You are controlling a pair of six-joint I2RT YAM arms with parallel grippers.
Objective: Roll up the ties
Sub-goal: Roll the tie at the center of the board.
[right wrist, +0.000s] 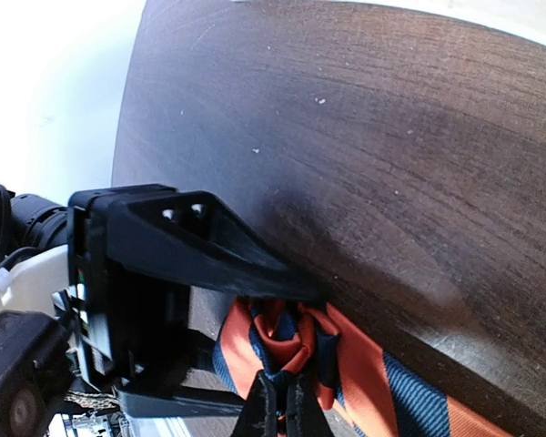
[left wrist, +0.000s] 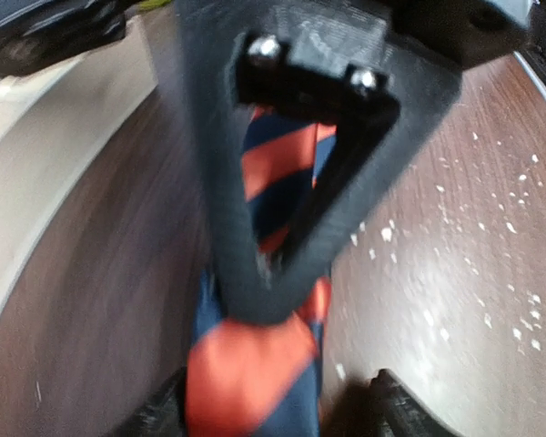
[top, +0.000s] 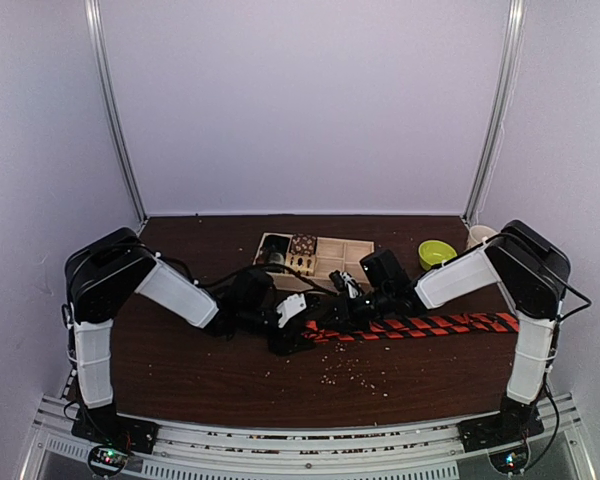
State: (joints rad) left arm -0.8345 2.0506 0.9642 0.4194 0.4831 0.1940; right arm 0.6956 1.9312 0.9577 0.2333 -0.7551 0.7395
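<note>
The red-orange and dark striped tie [top: 430, 324] lies flat across the table's right half, with its left end curled into a small roll [right wrist: 296, 341]. My right gripper [right wrist: 282, 411] is shut, pinching that rolled end; it also shows in the top view [top: 342, 312]. My left gripper [left wrist: 278, 414] is open, with its fingers either side of the tie [left wrist: 246, 373]. It sits just left of the roll in the top view [top: 298, 335]. The right gripper's black finger [left wrist: 255, 273] presses on the tie in the left wrist view. The left wrist view is blurred.
A wooden tray [top: 345, 262] with small patterned fabric rolls [top: 302, 245] stands behind the grippers. A green bowl [top: 437, 252] and a white cup [top: 477, 236] stand at the back right. Pale crumbs [top: 360, 375] are scattered on the dark table in front of the tie.
</note>
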